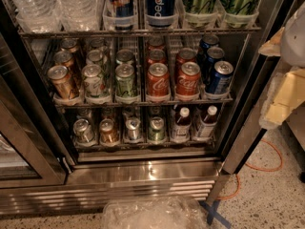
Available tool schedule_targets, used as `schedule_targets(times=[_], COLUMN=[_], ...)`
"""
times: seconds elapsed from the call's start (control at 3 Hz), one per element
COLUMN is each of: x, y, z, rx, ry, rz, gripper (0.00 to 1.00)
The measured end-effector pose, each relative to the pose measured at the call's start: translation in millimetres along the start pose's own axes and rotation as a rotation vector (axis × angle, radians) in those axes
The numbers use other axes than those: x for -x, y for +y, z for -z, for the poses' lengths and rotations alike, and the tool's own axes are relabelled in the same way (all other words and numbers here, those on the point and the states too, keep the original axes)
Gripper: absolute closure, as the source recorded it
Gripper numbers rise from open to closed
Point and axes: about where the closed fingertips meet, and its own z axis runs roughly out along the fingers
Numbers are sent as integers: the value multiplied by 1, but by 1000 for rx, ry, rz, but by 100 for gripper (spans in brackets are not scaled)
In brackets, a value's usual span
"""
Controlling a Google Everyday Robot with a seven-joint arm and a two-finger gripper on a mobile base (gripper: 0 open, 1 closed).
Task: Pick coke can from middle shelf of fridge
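One cream-coloured gripper (286, 95) hangs at the view's right edge, outside the fridge (143, 175) and holding nothing; it is open. The white arm (296, 32) rises above it. The coke can (157, 81) stands upright at the middle shelf's (143, 100) front edge, right of centre, with a blue can (219, 78) at the front right corner.

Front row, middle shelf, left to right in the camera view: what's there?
Bronze aluminium can, white-and-green can, green can, red coke can, second red coke can, dark blue can; gripper farther right, outside the fridge.
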Motion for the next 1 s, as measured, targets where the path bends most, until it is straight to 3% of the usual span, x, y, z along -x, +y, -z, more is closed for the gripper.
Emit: schedule_targets(times=[0.33,0.67,1.0], x=[0,3,3], y=[0,8,28], z=[0,4,7], rx=[0,-8,-47], ry=[0,-67,-201], rz=[0,-10,-50], gripper=[0,0,0])
